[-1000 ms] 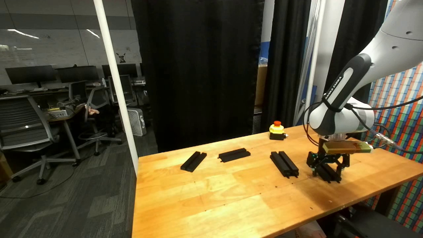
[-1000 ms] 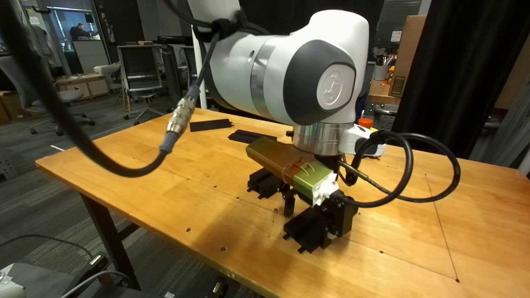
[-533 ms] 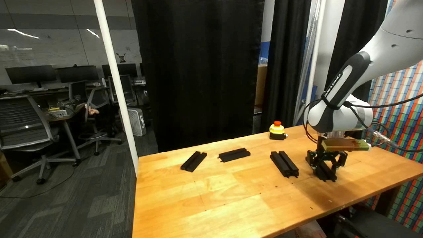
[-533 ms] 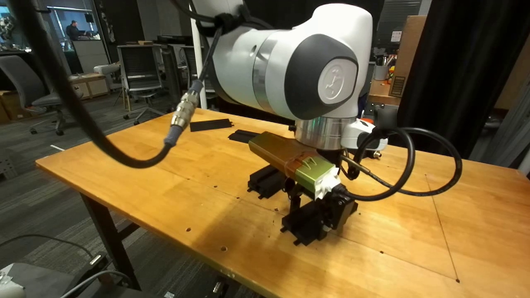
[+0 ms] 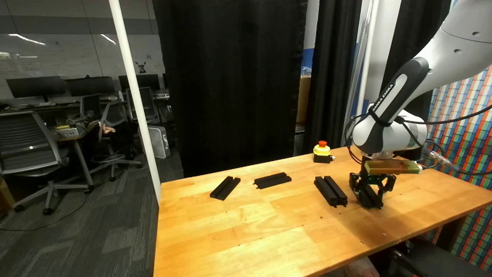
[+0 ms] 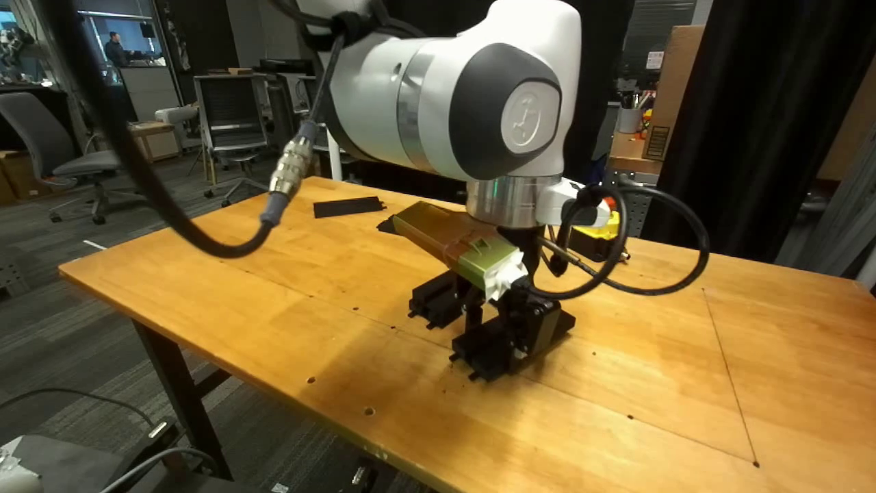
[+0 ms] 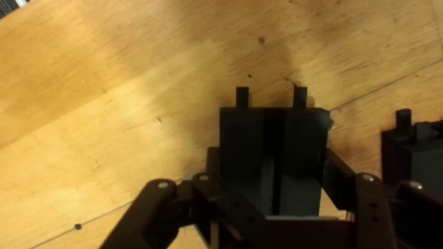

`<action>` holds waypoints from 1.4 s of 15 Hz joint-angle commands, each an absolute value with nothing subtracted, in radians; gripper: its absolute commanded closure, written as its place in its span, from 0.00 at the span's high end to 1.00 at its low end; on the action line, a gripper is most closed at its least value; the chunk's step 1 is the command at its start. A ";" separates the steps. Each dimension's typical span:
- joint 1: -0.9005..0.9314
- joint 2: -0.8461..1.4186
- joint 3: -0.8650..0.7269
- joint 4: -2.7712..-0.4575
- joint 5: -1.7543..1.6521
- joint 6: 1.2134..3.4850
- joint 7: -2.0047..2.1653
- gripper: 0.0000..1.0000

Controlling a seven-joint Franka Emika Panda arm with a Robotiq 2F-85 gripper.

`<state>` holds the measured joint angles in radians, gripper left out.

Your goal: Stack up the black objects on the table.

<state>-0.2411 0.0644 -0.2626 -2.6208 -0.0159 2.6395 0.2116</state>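
My gripper (image 5: 371, 197) is shut on a grooved black slab (image 7: 242, 138), its fingers (image 7: 213, 160) against both long sides. Two short pegs stick out of the slab's end. It lies level, on or just above the table (image 5: 269, 231); I cannot tell which. Close beside it rests another black object (image 5: 330, 190), thicker than the far ones, perhaps two slabs on top of each other; part of it (image 7: 427, 162) shows at the right of the wrist view. Farther off lie two thin black slabs, one angled (image 5: 225, 187) and one more crosswise (image 5: 272, 180).
A yellow emergency-stop box with a red button (image 5: 322, 152) stands at the table's back edge. Black cables (image 6: 684, 212) loop from the wrist. The near table edge (image 6: 239, 366) lies well clear of the gripper's front.
The jaws have come in from a wider stance and shut on the slab. Gripper and slab have moved together towards the thicker black object, narrowing the gap. The other black objects stay put.
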 commanded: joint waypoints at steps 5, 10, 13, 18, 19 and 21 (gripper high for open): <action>-0.195 -0.059 -0.224 -2.621 -0.143 2.615 0.407 0.45; -0.177 -0.073 -0.176 -2.597 -0.071 2.612 0.337 0.45; -0.166 -0.062 -0.158 -2.581 -0.025 2.612 0.301 0.45; -0.157 -0.045 -0.151 -2.567 0.044 2.608 0.237 0.45; -0.156 -0.040 -0.152 -2.565 0.060 2.607 0.221 0.45; -0.155 -0.029 -0.153 -2.558 0.090 2.599 0.186 0.45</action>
